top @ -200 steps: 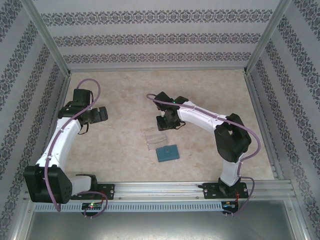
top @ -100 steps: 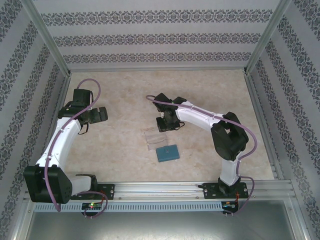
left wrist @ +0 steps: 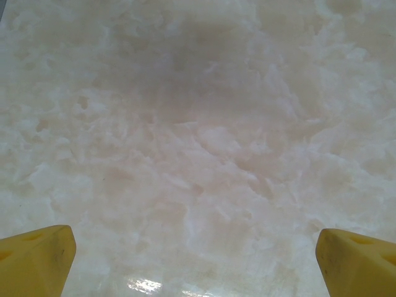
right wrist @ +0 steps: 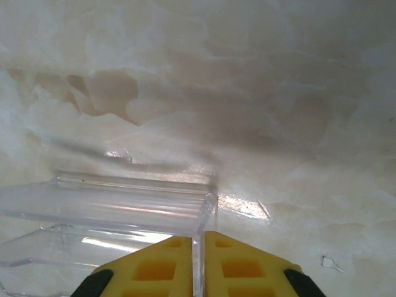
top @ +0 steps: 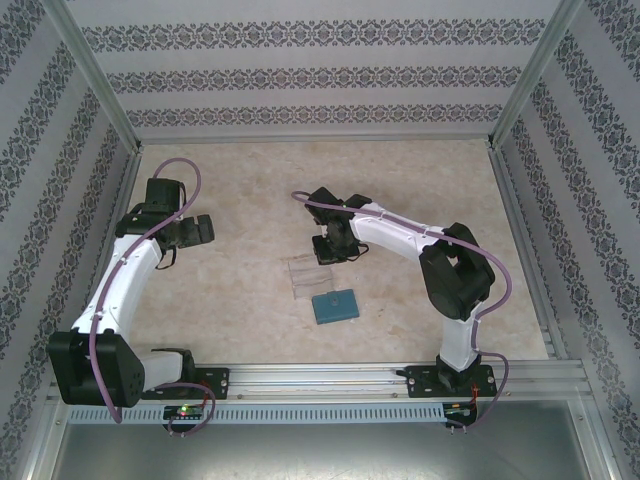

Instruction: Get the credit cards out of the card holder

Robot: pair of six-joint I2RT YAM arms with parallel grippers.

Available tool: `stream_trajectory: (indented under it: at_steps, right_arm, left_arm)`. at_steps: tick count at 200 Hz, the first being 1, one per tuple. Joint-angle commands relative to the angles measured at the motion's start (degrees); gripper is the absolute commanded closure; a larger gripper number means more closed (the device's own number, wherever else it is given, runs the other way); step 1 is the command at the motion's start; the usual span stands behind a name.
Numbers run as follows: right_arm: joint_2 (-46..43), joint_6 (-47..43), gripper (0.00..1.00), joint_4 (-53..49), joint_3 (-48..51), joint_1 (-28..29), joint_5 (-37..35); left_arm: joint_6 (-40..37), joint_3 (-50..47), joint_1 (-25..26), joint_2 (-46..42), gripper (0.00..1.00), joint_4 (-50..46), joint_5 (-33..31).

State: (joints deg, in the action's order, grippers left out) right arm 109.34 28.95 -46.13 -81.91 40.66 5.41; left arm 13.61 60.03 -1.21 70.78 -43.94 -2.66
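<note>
The right claw [right wrist: 199, 263] was clamped together on the thin upright edge of a clear plastic piece [right wrist: 124, 204]; its yellow fingers [right wrist: 164, 263] pressed that wall from both sides, and the rest of the piece stretched away to the left of them over the pale marbled table [right wrist: 297, 93]. From above, this claw stood at the far right edge of the clear piece, near the middle of the table. The card holder [top: 335, 306], a small flat teal-blue case, lay on the table just beside the near right corner of the clear piece, on the side toward the arms' bases; whether the two touched could not be told, and neither could what the holder held; no claw was on it. The left claw [top: 195, 230] hung well apart from all this, over the left part of the table; its wrist camera showed the two yellow fingertips [left wrist: 34, 260] spread wide, one at each lower corner, with bare table between them. Patterned walls [top: 320, 75] closed in the table on three sides.
</note>
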Motion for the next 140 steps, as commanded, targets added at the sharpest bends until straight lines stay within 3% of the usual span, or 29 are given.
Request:
stream_trajectory:
  at_steps: [1, 73, 140]
  right_arm:
    - [0.7, 1.2, 0.91, -1.3, -1.5, 0.7, 0.1]
    - [-0.1, 1.6, 0.93, -2.7, -3.9, -0.3, -1.2]
    - [2.2, -0.7, 0.94, -5.1, -11.0, -7.3, -2.8]
  left_arm:
    - [-1.2, -0.4, -0.4, 0.2, 0.00, -1.8, -1.2]
    - [-1.3, -0.4, -0.4, 0.4, 0.00, -1.8, -1.3]
    - [-1.7, -0.5, -0.5, 0.8, 0.00, -1.7, -1.3]
